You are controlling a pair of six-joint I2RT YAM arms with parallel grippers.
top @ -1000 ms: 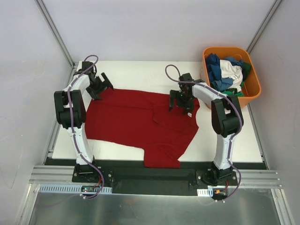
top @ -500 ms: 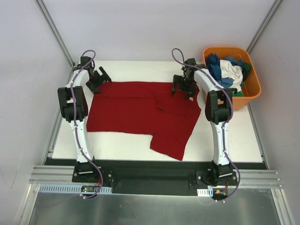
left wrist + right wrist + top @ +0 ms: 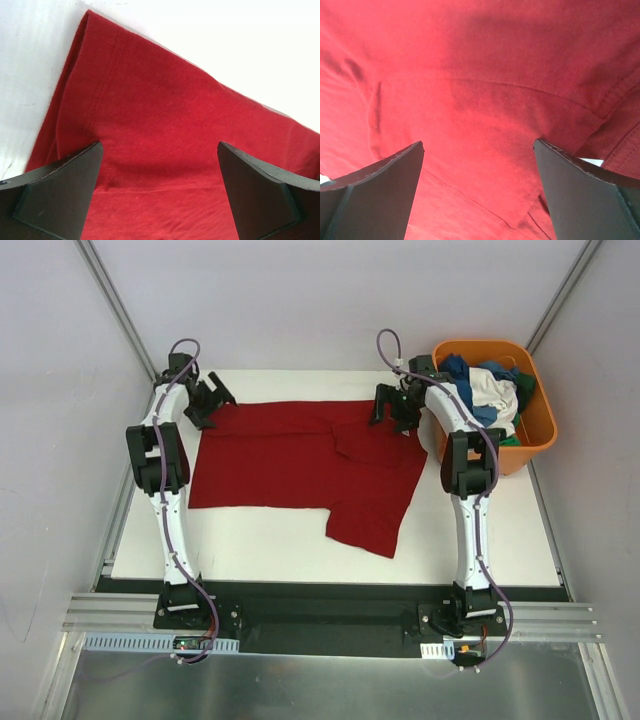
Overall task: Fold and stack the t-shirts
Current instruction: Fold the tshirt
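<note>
- The table [image 3: 260, 540] shows bare white in the lower part of the top view, below the cloth.
- The dark red shirt [image 3: 290, 460] lies spread across the middle of the table. One part juts toward the lower centre-right of the frame, and a flap is doubled over near its upper right.
- It is plain, with no print. The left wrist view shows a stitched hem [image 3: 107, 75] running down from the corner at that frame's upper left. The right wrist view shows soft creases and a seam.
- By its look the shirt is light, soft and limp, so it should sag and drag on the table rather than keep a shape. It is neither fragile nor slippery.
- The best hold is probably a pinch at the two hemmed corners along its upper edge, both lifted together.
- The left gripper [image 3: 212, 400] sits at the shirt's upper-left corner, fingers spread wide with cloth lying between them, pinching nothing.
- The right gripper [image 3: 397, 410] sits at the upper-right edge, also spread wide over the cloth and holding nothing.
- The orange tub [image 3: 540, 435] at the upper right holds the other shirts [image 3: 485, 390], a blue, white and green heap.
</note>
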